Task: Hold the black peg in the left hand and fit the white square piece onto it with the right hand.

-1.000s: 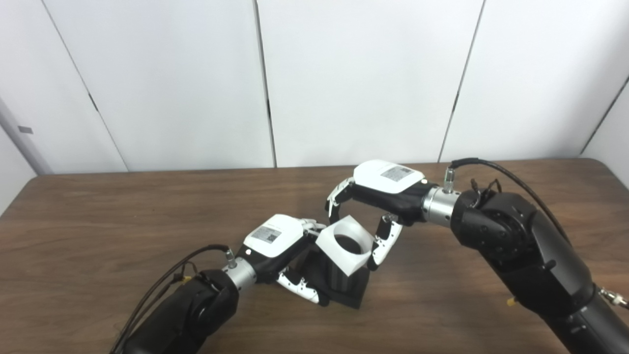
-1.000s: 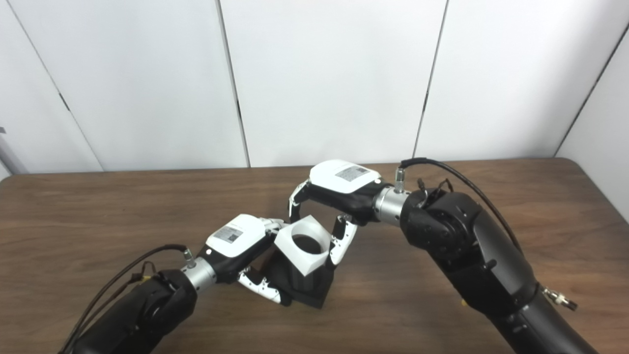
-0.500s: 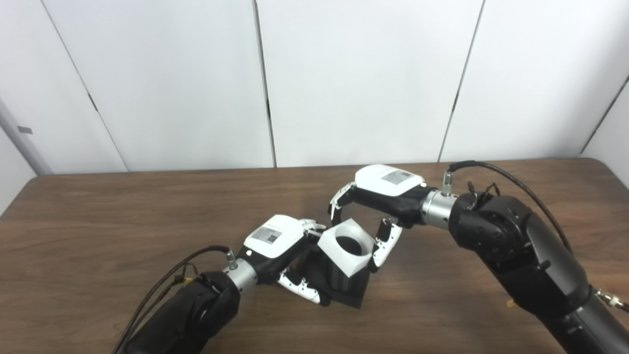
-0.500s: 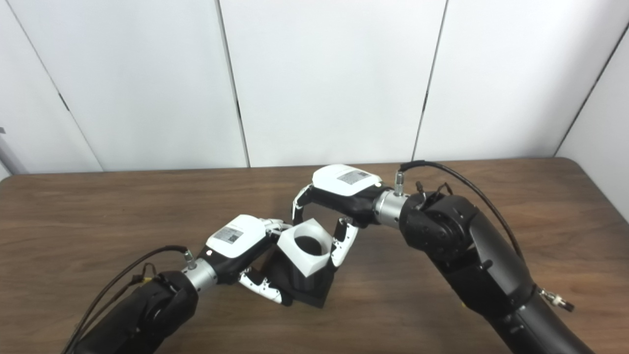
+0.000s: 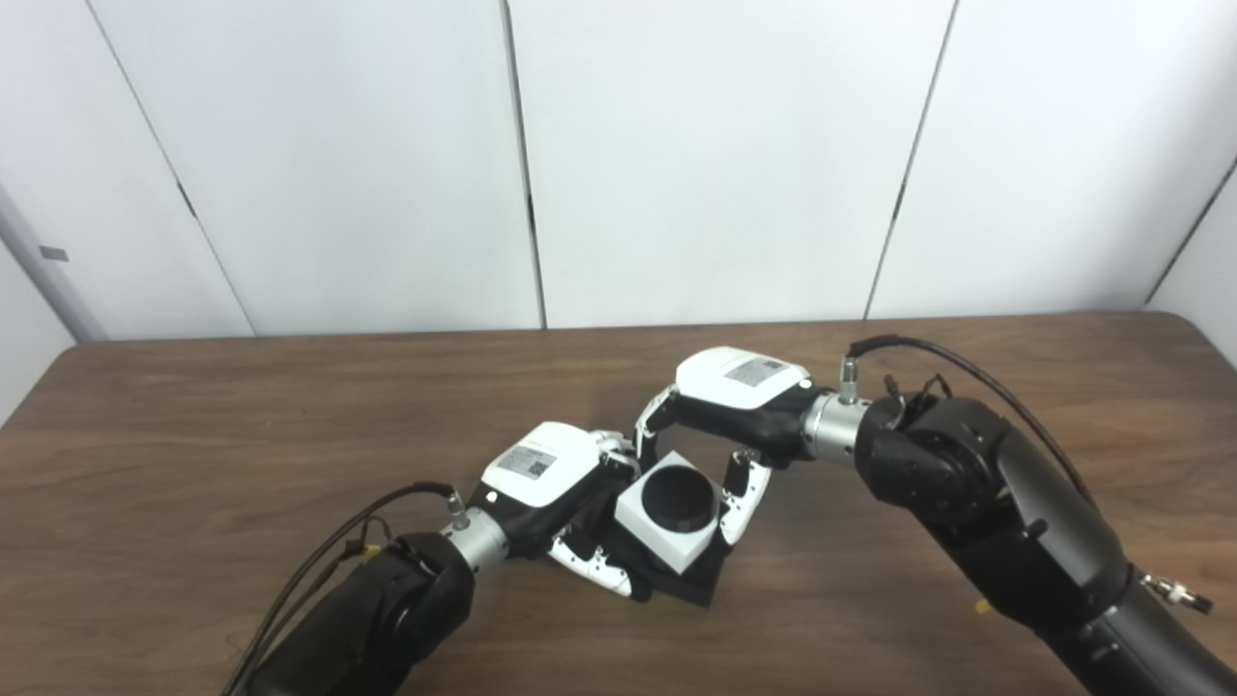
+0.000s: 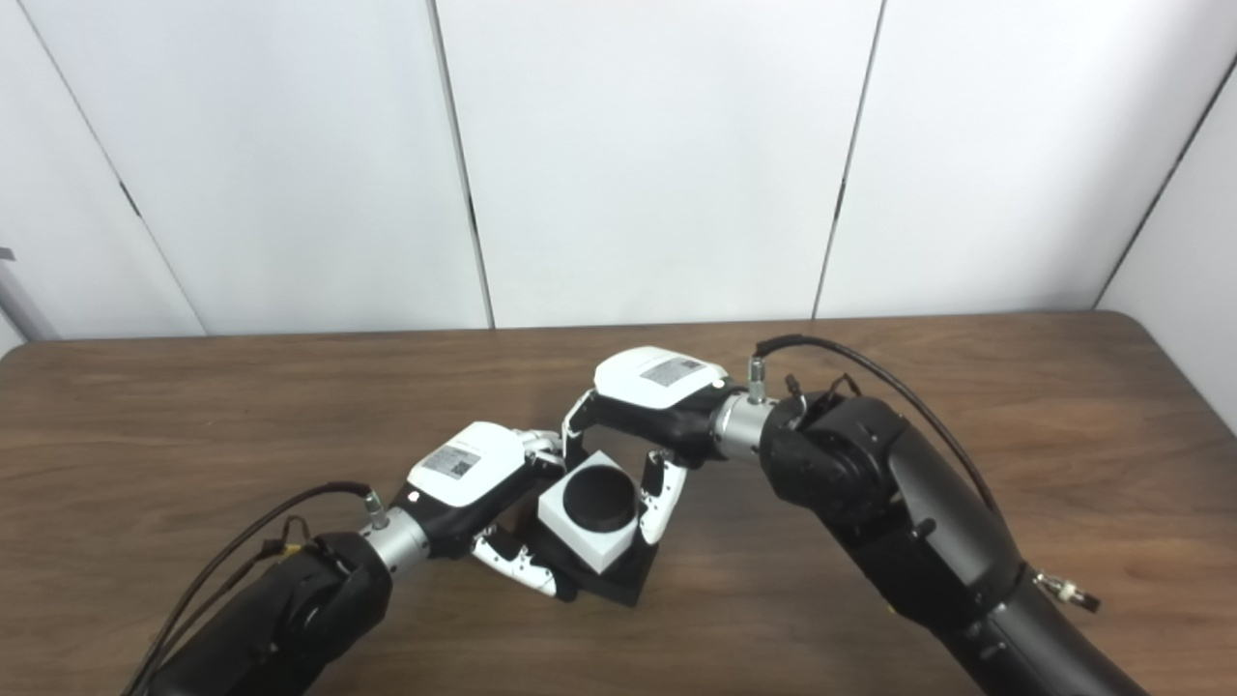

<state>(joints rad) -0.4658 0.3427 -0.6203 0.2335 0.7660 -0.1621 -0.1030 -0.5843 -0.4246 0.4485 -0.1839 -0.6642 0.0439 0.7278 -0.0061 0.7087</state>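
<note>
— Where was the piece?
— The white square piece (image 5: 669, 520) sat low on the black peg (image 5: 677, 497), its base (image 6: 611, 582) on the bench (image 5: 193, 464). The left robot hand (image 5: 546, 476) clasped the base — the right robot hand (image 6: 649, 401) pinched the piece. The two views matched.

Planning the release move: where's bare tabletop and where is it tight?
Bare: the table left of the left robot hand, the far strip under the wall, and the right end beyond the right arm. Crowded: the centre, where the right robot hand holds the white square piece on the black peg.
</note>
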